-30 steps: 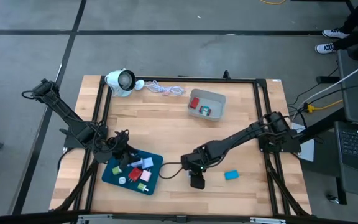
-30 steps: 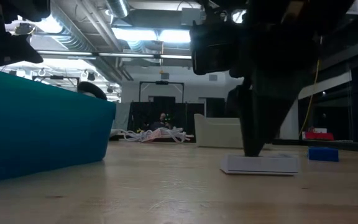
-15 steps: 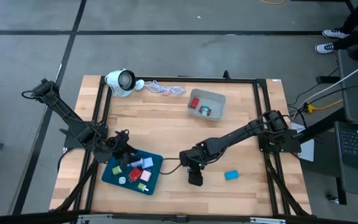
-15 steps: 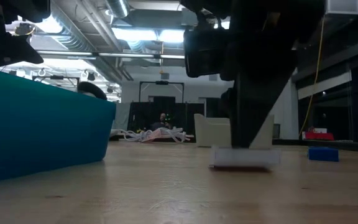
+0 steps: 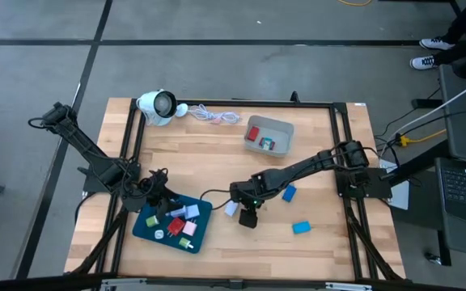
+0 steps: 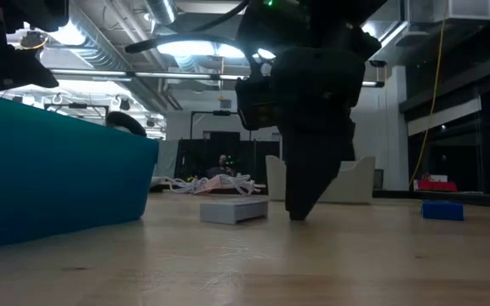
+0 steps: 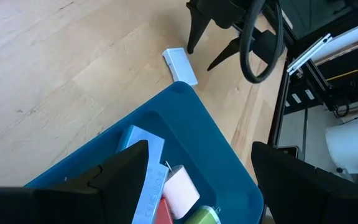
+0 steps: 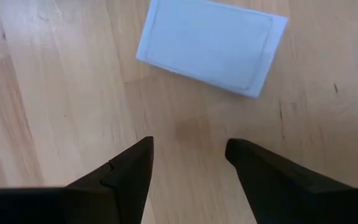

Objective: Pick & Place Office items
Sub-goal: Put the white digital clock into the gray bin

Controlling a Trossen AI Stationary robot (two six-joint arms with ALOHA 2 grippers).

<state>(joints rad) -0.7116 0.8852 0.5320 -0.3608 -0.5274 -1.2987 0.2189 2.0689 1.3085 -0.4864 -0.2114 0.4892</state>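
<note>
**Right gripper down beside a loose white piece**

Here the right gripper (image 5: 247,217) points down at the bench (image 5: 217,153) near the middle of its front half, fingers (image 8: 129,168) spread and gripping nothing. The white piece (image 5: 231,208) lies flat on the wood just beside it, apart from the fingertips, close to the teal tray (image 5: 146,229). The left gripper (image 5: 158,194) hangs over the tray's back edge, fingers parted, above coloured pieces (image 5: 178,224). Two blue pieces (image 5: 289,193) lie toward the right edge.

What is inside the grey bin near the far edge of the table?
The grey bin holds a red piece with some green beside it; its walls may hide more.
</note>
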